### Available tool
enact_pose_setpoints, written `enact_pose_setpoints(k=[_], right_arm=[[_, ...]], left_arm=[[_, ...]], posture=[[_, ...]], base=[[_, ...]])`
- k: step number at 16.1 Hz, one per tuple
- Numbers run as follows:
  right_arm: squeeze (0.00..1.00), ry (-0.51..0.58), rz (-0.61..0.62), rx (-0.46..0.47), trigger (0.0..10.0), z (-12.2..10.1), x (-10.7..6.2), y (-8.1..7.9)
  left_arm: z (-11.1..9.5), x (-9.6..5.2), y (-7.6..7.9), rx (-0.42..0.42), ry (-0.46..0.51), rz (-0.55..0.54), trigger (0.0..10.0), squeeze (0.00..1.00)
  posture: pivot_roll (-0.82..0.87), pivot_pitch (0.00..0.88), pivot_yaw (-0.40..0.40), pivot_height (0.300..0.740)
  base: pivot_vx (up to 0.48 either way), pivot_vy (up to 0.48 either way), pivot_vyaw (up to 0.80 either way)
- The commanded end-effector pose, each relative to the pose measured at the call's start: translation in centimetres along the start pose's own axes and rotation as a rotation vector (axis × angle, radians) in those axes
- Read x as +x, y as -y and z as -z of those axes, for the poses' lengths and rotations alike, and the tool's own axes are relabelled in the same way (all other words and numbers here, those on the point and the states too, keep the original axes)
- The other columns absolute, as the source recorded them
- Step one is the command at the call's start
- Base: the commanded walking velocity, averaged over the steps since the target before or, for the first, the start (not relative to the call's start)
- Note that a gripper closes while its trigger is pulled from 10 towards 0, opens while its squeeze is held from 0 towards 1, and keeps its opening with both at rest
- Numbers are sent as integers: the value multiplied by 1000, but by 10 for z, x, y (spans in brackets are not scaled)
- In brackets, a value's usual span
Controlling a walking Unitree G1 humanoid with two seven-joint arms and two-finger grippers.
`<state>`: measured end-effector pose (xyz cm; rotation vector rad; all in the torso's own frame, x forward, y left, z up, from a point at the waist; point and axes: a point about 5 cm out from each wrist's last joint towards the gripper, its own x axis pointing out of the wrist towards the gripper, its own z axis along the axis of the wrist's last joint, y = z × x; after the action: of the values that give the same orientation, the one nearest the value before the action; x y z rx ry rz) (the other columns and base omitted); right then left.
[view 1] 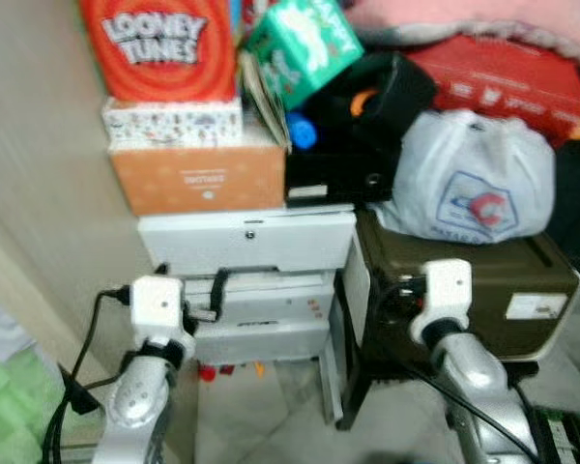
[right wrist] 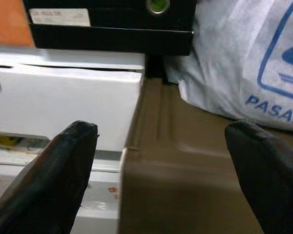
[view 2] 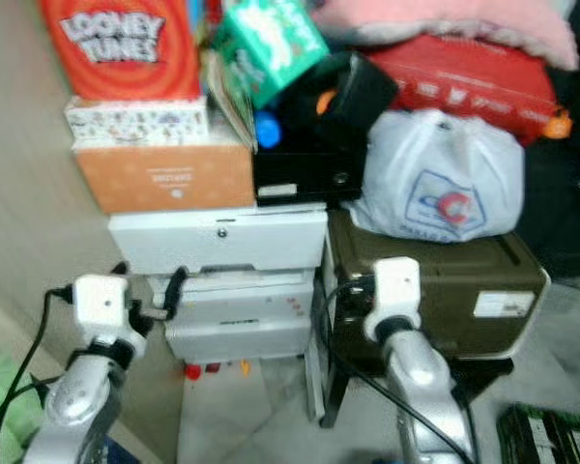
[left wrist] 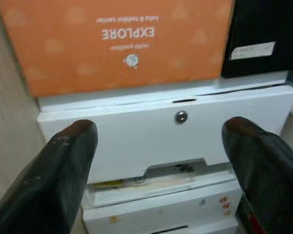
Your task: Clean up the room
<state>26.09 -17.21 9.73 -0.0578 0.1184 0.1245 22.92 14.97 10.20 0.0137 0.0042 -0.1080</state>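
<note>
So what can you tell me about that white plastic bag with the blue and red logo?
The bag is white, thin and crinkly, with its top gathered in a knot. It bulges as if full; its contents are hidden. Its front bears a blue-outlined emblem with a red mark, and the right wrist view shows blue letters reading "PASAR". It sits on the dark olive box, leaning against the black case beside it, below a red box. Neither gripper touches it.

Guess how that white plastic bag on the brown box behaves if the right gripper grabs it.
The white plastic bag looks soft and bulging, so it would likely deform and sag. Its knotted top seems the surest hold. Resting on the brown box, it probably slides rather than rolls. The right gripper is open.
</note>
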Motion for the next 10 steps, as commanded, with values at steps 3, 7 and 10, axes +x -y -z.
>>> enact_pose_setpoints(k=[3,7,10], right_arm=[[0,10,-16,13,10000,-4,4,-6],[0,10,-16,13,10000,-4,4,-6],[0,9,-16,14,10000,-3,4,-6]], left_arm=[[-1,-1,-7,18,-4,-21,10000,0],[-1,-1,-7,22,-4,-23,10000,0],[0,-1,-10,-1,-14,-41,10000,0]], posture=[[-79,0,-40,740],[-79,0,-40,740],[-79,0,-40,740]], base=[[0,-293,0],[0,-186,0],[0,0,0]])
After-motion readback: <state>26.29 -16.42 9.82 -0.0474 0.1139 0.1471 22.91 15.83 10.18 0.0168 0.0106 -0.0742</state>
